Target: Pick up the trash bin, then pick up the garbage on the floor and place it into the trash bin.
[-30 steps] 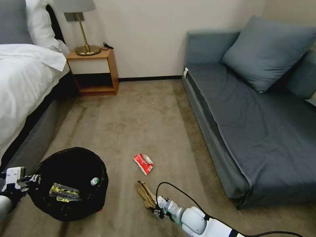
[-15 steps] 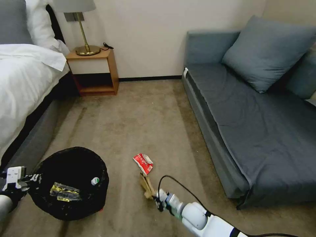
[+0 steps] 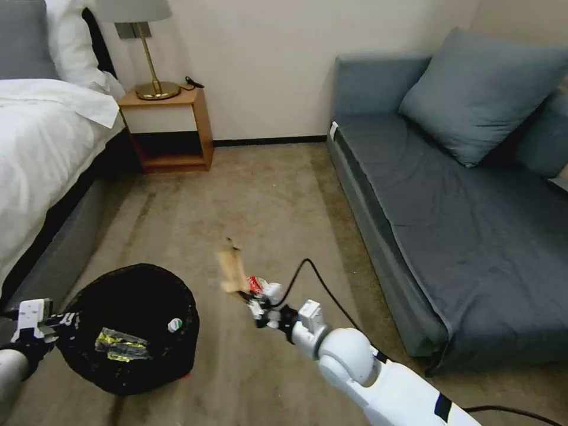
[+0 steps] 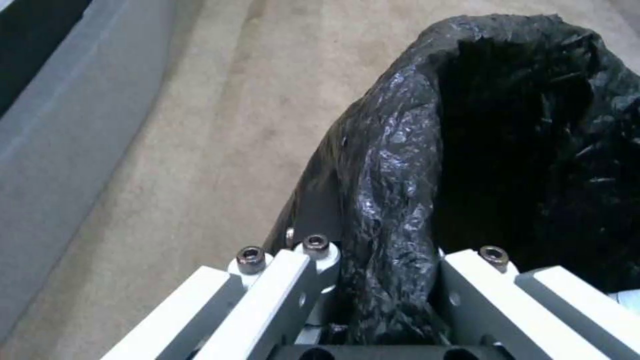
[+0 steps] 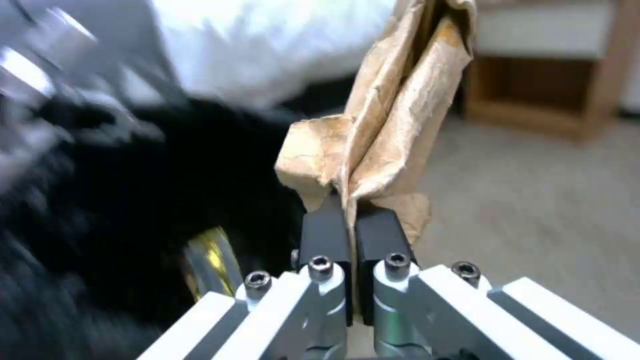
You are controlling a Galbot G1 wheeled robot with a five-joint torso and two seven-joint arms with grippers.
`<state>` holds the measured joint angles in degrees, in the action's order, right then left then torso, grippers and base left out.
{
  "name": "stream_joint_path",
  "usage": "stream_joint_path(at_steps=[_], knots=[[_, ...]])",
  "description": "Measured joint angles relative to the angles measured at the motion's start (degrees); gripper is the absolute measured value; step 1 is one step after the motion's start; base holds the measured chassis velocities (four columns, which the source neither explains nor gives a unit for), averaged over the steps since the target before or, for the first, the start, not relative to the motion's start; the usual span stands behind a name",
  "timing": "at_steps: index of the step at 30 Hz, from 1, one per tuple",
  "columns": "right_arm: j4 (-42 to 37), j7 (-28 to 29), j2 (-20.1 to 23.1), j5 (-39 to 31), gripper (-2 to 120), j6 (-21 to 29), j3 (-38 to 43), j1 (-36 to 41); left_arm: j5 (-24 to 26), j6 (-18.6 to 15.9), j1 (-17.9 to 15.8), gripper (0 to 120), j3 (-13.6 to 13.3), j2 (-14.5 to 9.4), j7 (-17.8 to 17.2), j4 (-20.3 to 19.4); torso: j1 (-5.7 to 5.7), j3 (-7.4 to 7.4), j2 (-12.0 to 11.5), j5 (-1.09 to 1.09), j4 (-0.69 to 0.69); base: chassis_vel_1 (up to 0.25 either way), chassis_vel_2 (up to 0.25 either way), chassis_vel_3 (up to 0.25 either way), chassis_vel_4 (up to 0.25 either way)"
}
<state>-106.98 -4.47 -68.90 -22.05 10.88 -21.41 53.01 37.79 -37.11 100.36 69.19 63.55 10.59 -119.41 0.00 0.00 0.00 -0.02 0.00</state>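
Observation:
The trash bin (image 3: 133, 328), lined with a wrinkly black bag, sits at the lower left of the head view. My left gripper (image 3: 56, 325) is shut on its rim; the left wrist view shows the bag (image 4: 400, 175) pinched in my left gripper (image 4: 397, 270). A gold wrapper (image 3: 121, 345) and a small bottle (image 3: 173, 325) lie inside. My right gripper (image 3: 245, 296) is shut on the crumpled tan paper (image 3: 232, 269) and holds it in the air just right of the bin. In the right wrist view the paper (image 5: 393, 125) stands up from the gripper (image 5: 350, 220). The red-and-white packet (image 3: 255, 284) peeks out behind that gripper.
A bed (image 3: 35, 154) runs along the left, with a wooden nightstand (image 3: 168, 127) and a lamp (image 3: 151, 59) at the back. A grey sofa (image 3: 473, 225) takes up the right. Open carpet (image 3: 266, 201) lies between them.
My right gripper has lifted the crumpled tan paper off the carpet and carried it up and left, closer to the bin. The bin and left gripper have barely shifted.

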Motion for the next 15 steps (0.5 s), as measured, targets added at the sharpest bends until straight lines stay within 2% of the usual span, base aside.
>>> stream_joint_path(at_steps=[6, 10, 15], knots=[[4.1, 0.4, -6.5, 1.5, 0, -0.8, -7.8, -6.3, -0.5, 0.0, 0.5, 5, 0.1, 0.4, 0.0, -0.4, 0.00, 0.00, 0.0, 0.01, 0.01, 0.000, 0.000, 0.000, 0.000], [6.6, 0.7, -9.2, 3.1, 0, -0.8, -11.9, -8.2, -0.5, -0.1, 0.6, 5, 0.1, 0.7, 0.0, -0.5, 0.00, 0.00, 0.0, 0.00, 0.01, 0.000, 0.000, 0.000, 0.000], [8.4, 1.5, -11.2, 3.9, 2, -0.8, -13.2, -8.4, -0.6, -0.1, 0.6, 5, 0.2, 0.8, 0.0, -0.6, 0.00, 0.00, 0.0, 0.01, 0.01, 0.000, 0.000, 0.000, 0.000]])
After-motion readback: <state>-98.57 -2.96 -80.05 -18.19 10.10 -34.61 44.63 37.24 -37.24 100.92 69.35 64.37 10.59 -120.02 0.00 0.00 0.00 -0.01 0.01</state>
